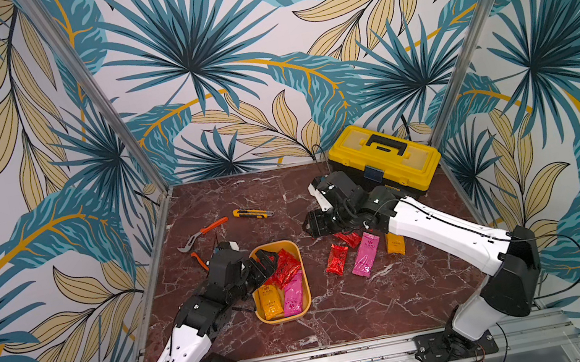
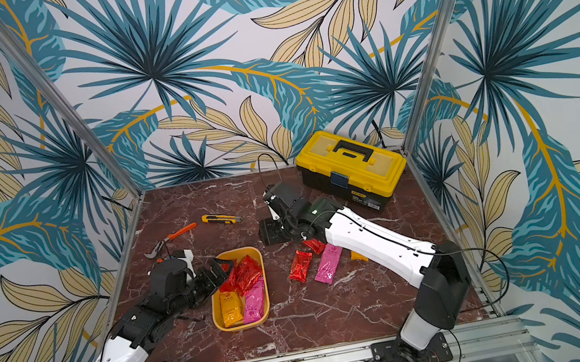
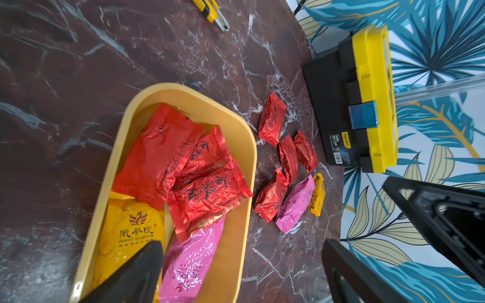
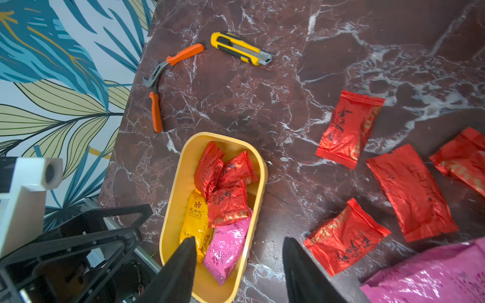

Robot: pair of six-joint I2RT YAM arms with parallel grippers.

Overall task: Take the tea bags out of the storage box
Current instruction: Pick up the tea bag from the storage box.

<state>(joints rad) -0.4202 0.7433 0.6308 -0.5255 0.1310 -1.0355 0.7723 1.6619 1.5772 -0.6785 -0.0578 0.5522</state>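
Left fingers (image 3: 131, 278) were spread wide, empty, over the far end of the storage box (image 1: 279, 246), above red tea bags (image 1: 287, 267). Right fingers (image 4: 178, 270) were apart, holding nothing, past the box's far right corner. Five bags lay in the box; six more lay on the table (image 1: 344, 313) right of it.

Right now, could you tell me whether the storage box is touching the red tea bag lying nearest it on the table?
Apart. The right wrist view shows bare marble between the storage box rim and that red tea bag.
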